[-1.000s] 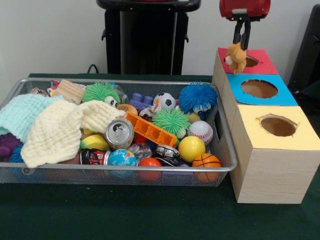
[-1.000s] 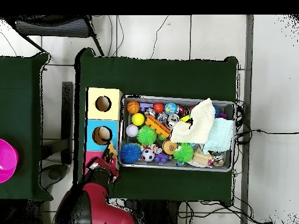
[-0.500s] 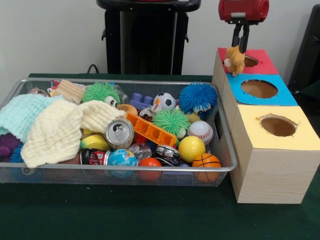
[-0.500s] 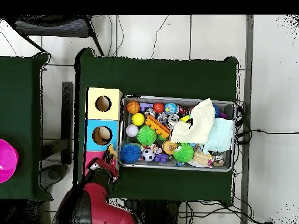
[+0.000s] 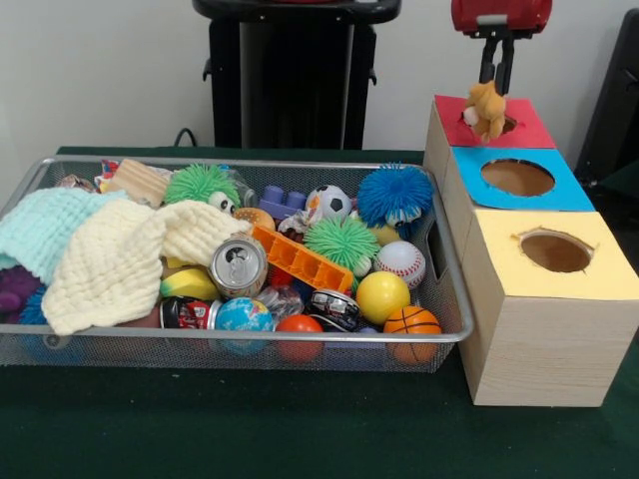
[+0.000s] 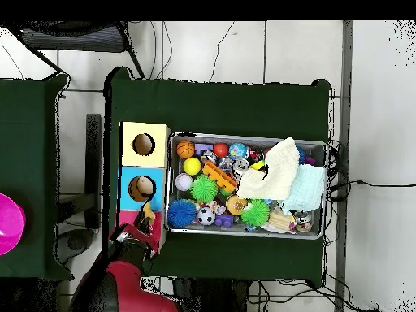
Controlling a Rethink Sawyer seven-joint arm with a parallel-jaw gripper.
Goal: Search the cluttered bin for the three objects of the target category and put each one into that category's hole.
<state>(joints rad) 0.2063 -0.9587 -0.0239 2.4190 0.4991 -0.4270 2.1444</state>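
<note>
While my arm [image 5: 499,14] hangs at the far right of the front view, the green counter [image 5: 250,429] spreads under everything, carrying the bin [image 5: 240,337] and a row of three wooden boxes just beside the bin's right end

The bin is heaped with clutter. A cream cloth [image 5: 120,254] and a mint cloth [image 5: 40,228] cover its left half. Right of them lie an orange grid block [image 5: 300,257], a blue spiky ball [image 5: 395,194], two green spiky balls [image 5: 341,242], a can [image 5: 239,266], a purple brick [image 5: 283,201], a yellow ball [image 5: 382,296], a baseball [image 5: 403,262], a football [image 5: 328,203], a basketball [image 5: 411,321] and a small globe [image 5: 243,314]

The boxes run front to back: yellow top [image 5: 549,261], blue top [image 5: 519,180], then the red top [image 5: 519,128] farthest from the camera. The hole [image 5: 505,125] in the red top is partly hidden behind what I carry; the overhead view shows that box mostly under my arm [image 6: 122,280]

My jaws [image 5: 496,72] are clenched on a small tan plush animal [image 5: 486,110], pinching it by its top so it dangles upright. It hangs over the red top, right at the hole's left edge, its lower part overlapping the opening. Whether it touches the rim I cannot tell. From overhead, the plush [image 6: 147,216] shows as an orange speck at the red box's spot, close to the bin's corner
</note>
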